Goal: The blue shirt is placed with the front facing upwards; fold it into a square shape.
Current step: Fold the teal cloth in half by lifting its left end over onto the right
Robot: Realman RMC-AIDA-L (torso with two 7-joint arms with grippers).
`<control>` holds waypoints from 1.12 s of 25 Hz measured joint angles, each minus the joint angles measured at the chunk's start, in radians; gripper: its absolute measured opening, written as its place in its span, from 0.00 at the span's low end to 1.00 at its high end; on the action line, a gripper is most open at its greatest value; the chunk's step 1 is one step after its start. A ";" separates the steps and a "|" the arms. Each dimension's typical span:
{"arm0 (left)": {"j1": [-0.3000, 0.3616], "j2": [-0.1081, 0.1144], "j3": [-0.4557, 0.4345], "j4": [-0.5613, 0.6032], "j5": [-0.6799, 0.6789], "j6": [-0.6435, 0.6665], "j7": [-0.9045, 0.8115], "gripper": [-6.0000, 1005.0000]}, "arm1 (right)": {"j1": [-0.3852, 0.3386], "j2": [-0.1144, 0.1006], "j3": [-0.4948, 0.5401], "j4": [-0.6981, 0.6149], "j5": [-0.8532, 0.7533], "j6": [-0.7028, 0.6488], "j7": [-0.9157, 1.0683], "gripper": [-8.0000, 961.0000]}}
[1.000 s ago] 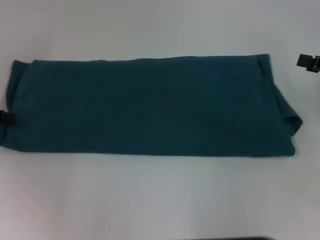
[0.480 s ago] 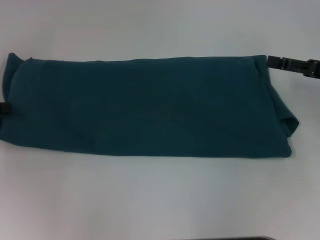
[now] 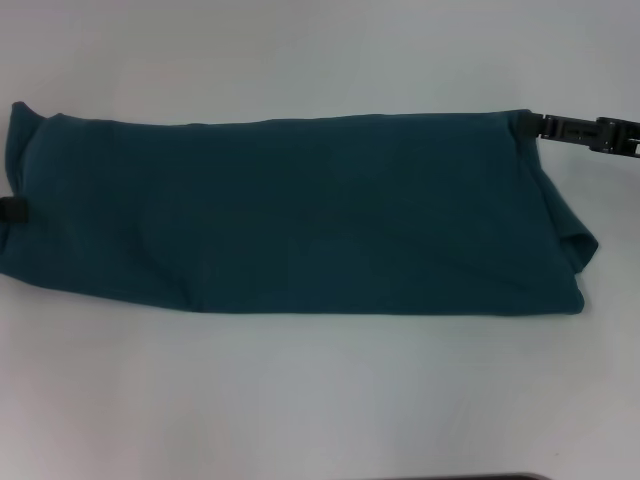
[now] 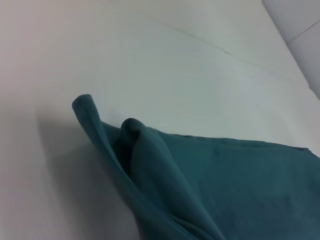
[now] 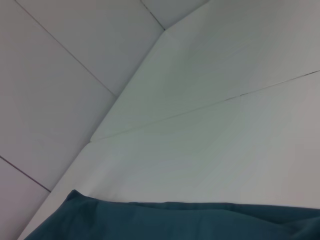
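**Shirt in a long band, a gripper at each end**

From the head camera I see the blue shirt [image 3: 290, 215] lying as a long folded band across the white table [image 3: 320, 400], plain side up, no lettering or collar showing. My right gripper [image 3: 535, 125] reaches in from the right edge of the picture, its tip touching the shirt's far right corner; the rest of the shirt stretches away from it toward the left. Whether its fingers are clamped on the cloth or merely resting against it, I cannot tell. My left gripper [image 3: 12, 209] shows only as a small dark piece at the picture's left edge, right against the shirt's left end, and I cannot tell its grip either.

The left wrist camera gives me what the head camera does not: the shirt's end [image 4: 150, 170] is lifted off the table [image 4: 175, 75] here, with a rolled hem curling upward and layers of cloth bunched together beneath it. None of that arm's own fingers show.

The right wrist camera shows only a low strip of the shirt's edge [image 5: 175, 220] lying flat, with bare table [image 5: 225, 150] beyond it and pale floor tiles past the table's edge. No fingers show there either.
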State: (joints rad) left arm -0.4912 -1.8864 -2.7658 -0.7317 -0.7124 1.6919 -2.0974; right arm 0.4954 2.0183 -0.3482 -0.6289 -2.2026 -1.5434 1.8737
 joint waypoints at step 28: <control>-0.012 0.030 0.022 -0.016 -0.014 0.058 0.020 0.05 | 0.003 -0.003 0.000 0.006 -0.001 0.003 0.009 0.97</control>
State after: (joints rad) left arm -0.5030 -1.8563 -2.7437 -0.7474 -0.7265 1.7500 -2.0771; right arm 0.4987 2.0151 -0.3481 -0.6227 -2.2034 -1.5400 1.8830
